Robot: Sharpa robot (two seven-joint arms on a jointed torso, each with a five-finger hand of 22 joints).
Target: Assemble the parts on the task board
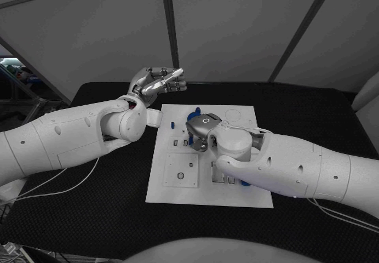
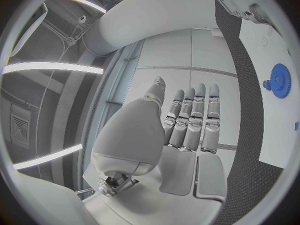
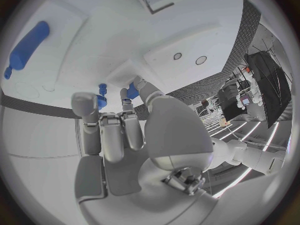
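Nearest the robot, the black table [image 1: 95, 219] carries the white task board [image 1: 178, 192] in its middle; the board's near end holds a raised square plate [image 1: 182, 170] with a small dark hole, and beside it a blue part [image 1: 245, 183] peeks out from under the right arm. Over the board's middle the right hand [image 1: 201, 130] hangs low, fingers curled downward toward the surface; from the right wrist view those fingers [image 3: 115, 130] are bent together with small blue parts [image 3: 102, 96] just at their tips, touching or nearly so, but I cannot tell whether the hand actually holds one. In that same view a long blue cylinder part [image 3: 28, 42] lies on the board, well apart from the fingers. Farther on, a blue gear [image 1: 193, 116] sits on the board near its far left corner, just beyond the right hand; the left wrist view shows the same blue gear [image 2: 279, 80] lying flat on the white plate. Farthest of all, the left hand [image 1: 158, 82] is raised above the table's far edge, off the board; its fingers [image 2: 194, 117] lie straight and side by side, the palm empty, holding nothing.
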